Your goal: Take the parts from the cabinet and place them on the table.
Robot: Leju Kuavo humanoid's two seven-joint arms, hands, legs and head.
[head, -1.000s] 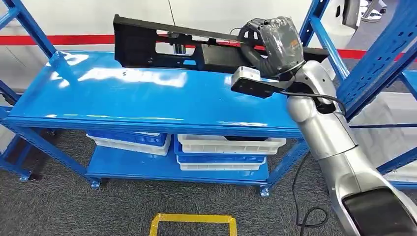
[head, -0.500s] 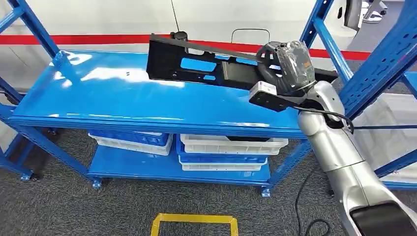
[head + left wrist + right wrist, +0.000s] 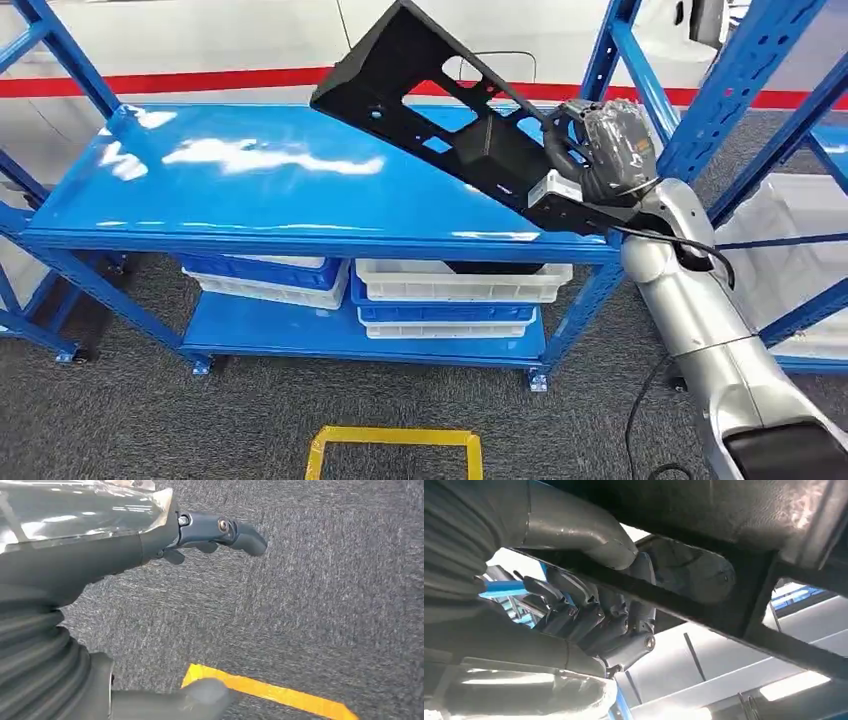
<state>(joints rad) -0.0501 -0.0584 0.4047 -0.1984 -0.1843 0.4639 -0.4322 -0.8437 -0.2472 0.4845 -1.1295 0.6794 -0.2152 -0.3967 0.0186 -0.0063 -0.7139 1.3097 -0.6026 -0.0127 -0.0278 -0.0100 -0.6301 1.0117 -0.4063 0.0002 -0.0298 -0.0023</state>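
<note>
The right hand (image 3: 598,150) has its fingers (image 3: 589,615) clenched part-way along the long black perforated plastic panel (image 3: 430,110), which tilts steeply, its far end raised above the glossy blue metal shelf (image 3: 250,190). The left hand (image 3: 125,550) hangs over grey carpet (image 3: 325,590), fingers released and holding nothing.

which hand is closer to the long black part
Right. The right hand grips the long black part part-way along its length above the blue shelf; the left hand hangs over the carpet, holding nothing.
</note>
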